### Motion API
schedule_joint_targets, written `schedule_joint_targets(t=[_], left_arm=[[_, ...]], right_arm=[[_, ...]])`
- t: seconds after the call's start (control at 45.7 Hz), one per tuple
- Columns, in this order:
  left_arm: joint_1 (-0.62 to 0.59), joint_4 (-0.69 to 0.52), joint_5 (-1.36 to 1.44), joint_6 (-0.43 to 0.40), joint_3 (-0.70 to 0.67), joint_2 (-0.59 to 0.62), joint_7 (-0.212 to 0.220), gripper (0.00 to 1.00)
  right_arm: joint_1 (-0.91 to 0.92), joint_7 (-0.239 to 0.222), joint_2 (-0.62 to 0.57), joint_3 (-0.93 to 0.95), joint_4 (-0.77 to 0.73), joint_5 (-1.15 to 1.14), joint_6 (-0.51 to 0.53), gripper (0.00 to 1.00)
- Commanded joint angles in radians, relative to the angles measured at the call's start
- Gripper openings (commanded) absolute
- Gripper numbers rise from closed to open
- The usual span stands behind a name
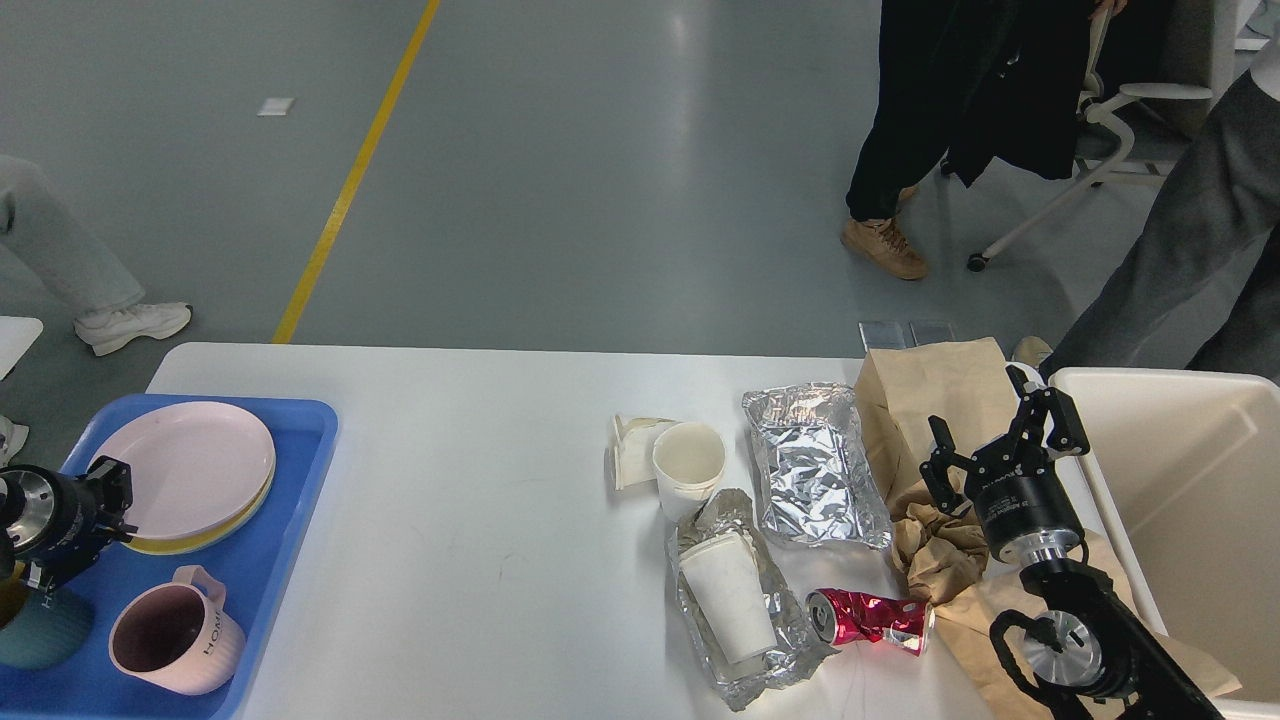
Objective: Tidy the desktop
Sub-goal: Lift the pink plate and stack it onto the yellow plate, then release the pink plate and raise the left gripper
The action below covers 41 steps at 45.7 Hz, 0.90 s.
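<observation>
teal cup (40,632) edge-cropped, left tool (110,500) indistinct

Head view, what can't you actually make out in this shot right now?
- Left gripper: seen end-on and dark at the pink plate; fingers cannot be told apart.
- Yellow plate: only a rim sliver shows under the pink plate.
- Teal cup: cut by the left edge, partly behind the left arm.
- Bin: cut by the right edge.
- Paper bag: lower part behind the right arm.
</observation>
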Motion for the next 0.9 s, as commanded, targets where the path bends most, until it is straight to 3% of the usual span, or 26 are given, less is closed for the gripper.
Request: schedule_joint_targets(t=[0.0, 0.197, 0.416, 0.547, 0.678, 0.875], left_arm=[[-0.003, 0.0, 0.0, 0.001, 0.001, -0.001, 0.006, 0.47], [-0.003, 0.0, 0.0, 0.017, 0.001, 0.001, 0.007, 0.74], [-0.023, 0.0, 0.0, 0.027, -0.002, 0.007, 0.009, 0.83], [-0.085, -0.002, 0.008, 0.013, -0.064, 0.021, 0.007, 0.96], [-0.082, -0.003, 0.009, 0.001, -0.306, 0.067, 0.007, 0.96], [0.04, -0.005, 0.009, -0.007, -0.95, 0.091, 0.003, 0.96]], right_arm=[[0.0, 0.0, 0.0, 0.0, 0.002, 0.001, 0.0, 1.0], [0.0, 0.0, 0.0, 0.0, 0.0, 0.0, 0.0, 1.0], [0.0, 0.0, 0.0, 0.0, 0.0, 0.0, 0.0, 1.0], [0.0, 0.0, 0.0, 0.0, 0.002, 0.001, 0.0, 1.0], [0.0, 0.0, 0.0, 0.0, 0.0, 0.0, 0.0, 1.0], [0.0, 0.0, 0.0, 0.0, 0.0, 0.0, 0.0, 1.0]])
